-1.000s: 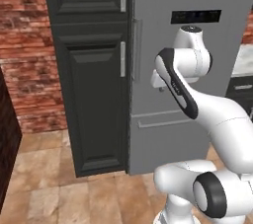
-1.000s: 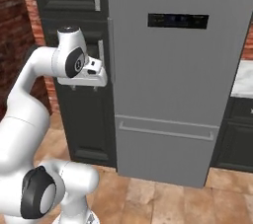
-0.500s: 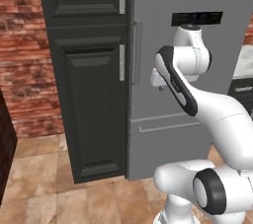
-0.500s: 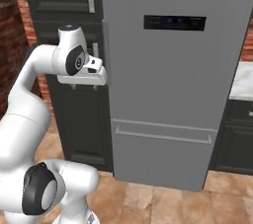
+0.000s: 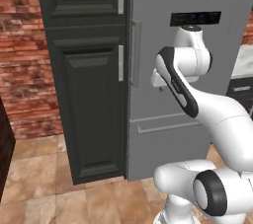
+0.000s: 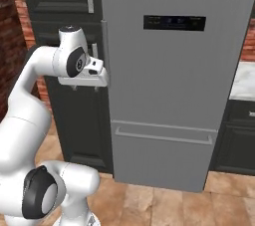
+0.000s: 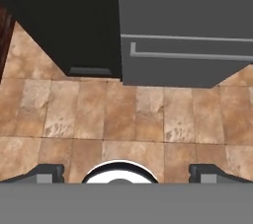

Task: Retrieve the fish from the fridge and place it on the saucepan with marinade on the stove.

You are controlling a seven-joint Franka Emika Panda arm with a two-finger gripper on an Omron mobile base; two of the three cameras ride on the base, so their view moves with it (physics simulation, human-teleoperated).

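- Red brick wall point(image 5: 22, 45) at far left of the left base view; tan stone-tile floor point(image 5: 39, 168) below it.
- Tall dark panelled cabinet point(image 5: 89, 80) stands next, its right edge touching the fridge.
- Tall grey fridge with flat door point(image 6: 169, 85) is closed; small dark display panel point(image 6: 174, 22) sits high on the door, a long vertical handle point(image 5: 134, 53) runs along its left edge, a horizontal handle point(image 6: 164, 134) crosses the lower drawer.
- Fish: cannot be seen; fridge door is shut, so its place cannot be told.
- White arm's two-finger gripper point(image 7: 126, 172) hangs near the vertical handle, pointing down at the floor; fingertips point(image 7: 47, 171) stand wide apart with nothing between them: released.
- White counter point(image 6: 244, 80) with dark drawers lies right of the fridge.
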